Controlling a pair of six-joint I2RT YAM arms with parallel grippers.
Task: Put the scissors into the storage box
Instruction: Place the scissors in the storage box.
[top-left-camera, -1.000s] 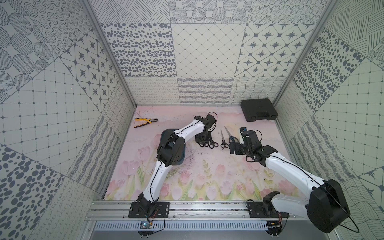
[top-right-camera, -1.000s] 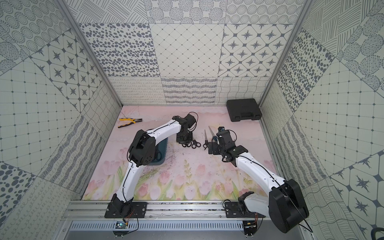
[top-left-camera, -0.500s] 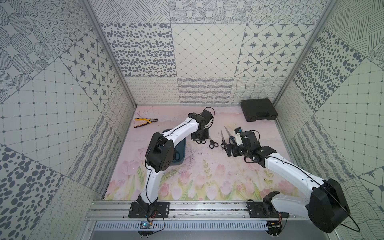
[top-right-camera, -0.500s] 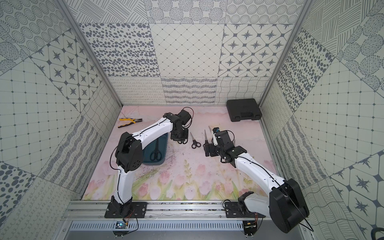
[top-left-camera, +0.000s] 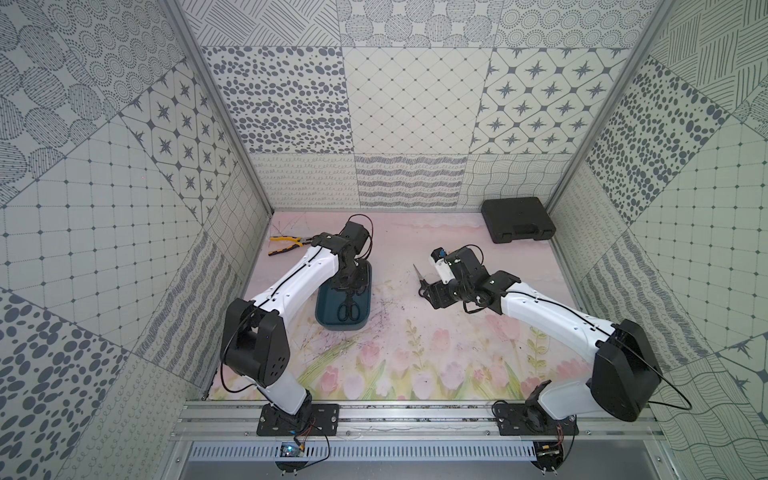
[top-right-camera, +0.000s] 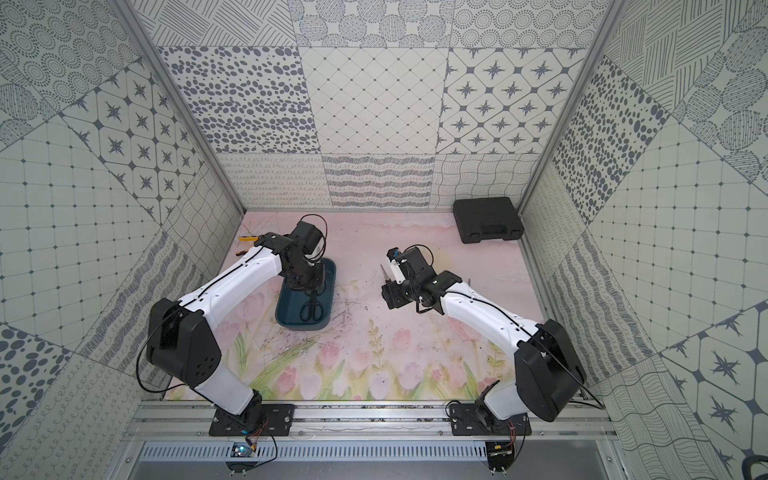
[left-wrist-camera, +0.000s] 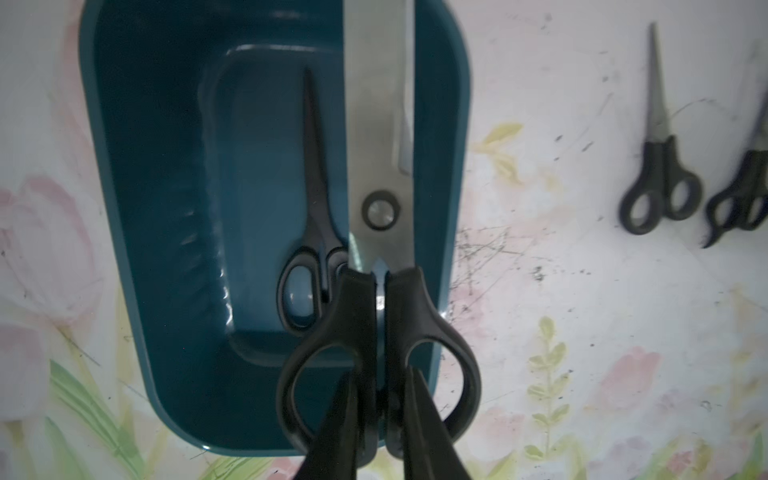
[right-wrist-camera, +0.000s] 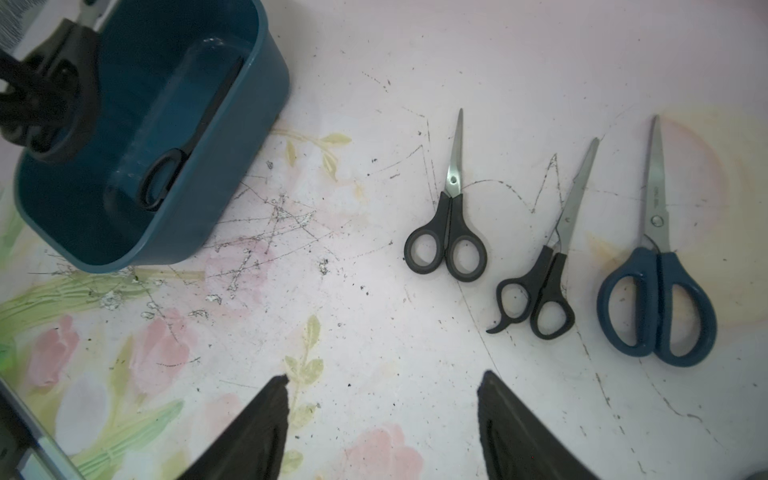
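One black-handled pair (top-left-camera: 348, 309) lies in the storage box (top-left-camera: 326, 309); above it the left end effector (left-wrist-camera: 379, 372) is clamped on large scissors (left-wrist-camera: 380, 166). The right end effector (right-wrist-camera: 383, 376) hangs empty, jaws apart, near a small pair (right-wrist-camera: 446, 245), a hook-handled pair (right-wrist-camera: 544, 291) and a blue-handled pair (right-wrist-camera: 656, 303) on the desk (right-wrist-camera: 374, 124).

Left hand (left-wrist-camera: 380, 374) pinched, right hand (right-wrist-camera: 382, 378) spread

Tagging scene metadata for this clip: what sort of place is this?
Most likely a lab data-collection cell, not a home or workshop: patterned wall panels box in the workspace, the left arm and right arm are bolted to an aluminium rail, and a printed floral mat covers the surface.
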